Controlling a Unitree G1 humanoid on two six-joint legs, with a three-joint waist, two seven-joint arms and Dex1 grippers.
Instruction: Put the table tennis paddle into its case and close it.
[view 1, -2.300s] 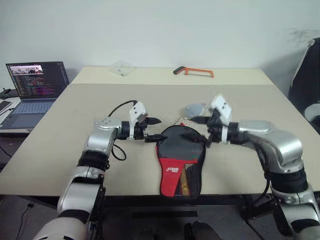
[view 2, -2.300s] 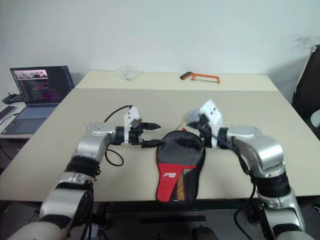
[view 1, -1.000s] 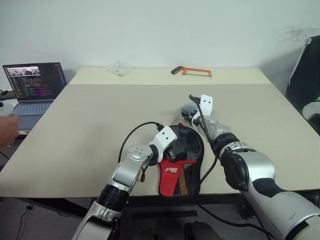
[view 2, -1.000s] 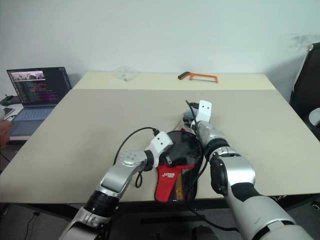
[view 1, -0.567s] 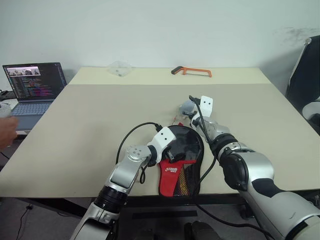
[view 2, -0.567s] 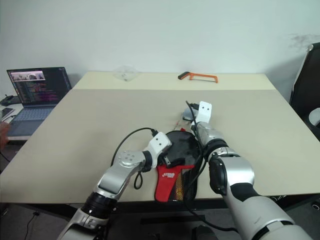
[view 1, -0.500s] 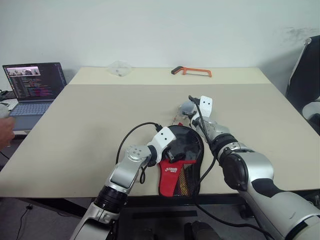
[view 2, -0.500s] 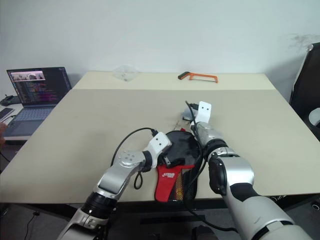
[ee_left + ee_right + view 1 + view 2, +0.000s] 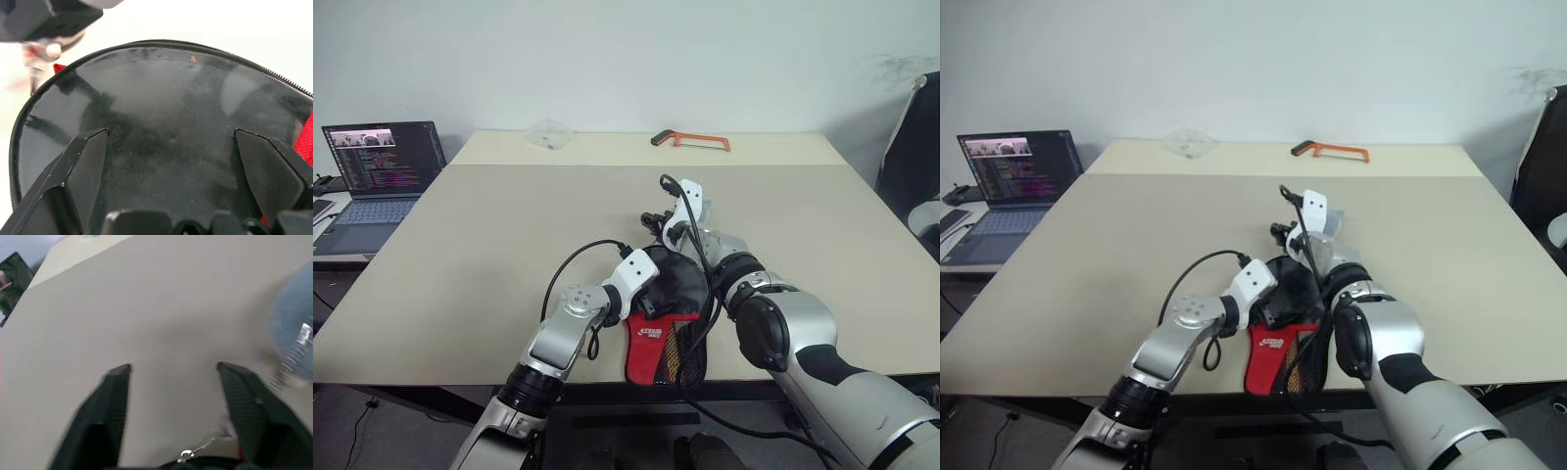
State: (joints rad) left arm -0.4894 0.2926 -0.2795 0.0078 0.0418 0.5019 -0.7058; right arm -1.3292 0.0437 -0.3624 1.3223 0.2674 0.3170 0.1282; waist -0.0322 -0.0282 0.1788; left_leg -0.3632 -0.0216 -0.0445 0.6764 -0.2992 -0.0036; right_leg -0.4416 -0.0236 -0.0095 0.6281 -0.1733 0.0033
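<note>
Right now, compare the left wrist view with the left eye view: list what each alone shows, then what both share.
Left wrist view alone: the zip teeth along the rim of the paddle-shaped black and red fabric case, and the left tool's spread black fingers close up over its glossy black face.

Left eye view alone: the orange-framed hacksaw, the open laptop, and the small clear plastic bag.

Both: the case on the beige table, and the right tool.

Both arms reach forward and inward, their wrists close together. The left claw (image 9: 171, 142) has its fingers spread wide. The right claw (image 9: 173, 369), farther out, also gapes, angled leftward and slightly down.
</note>
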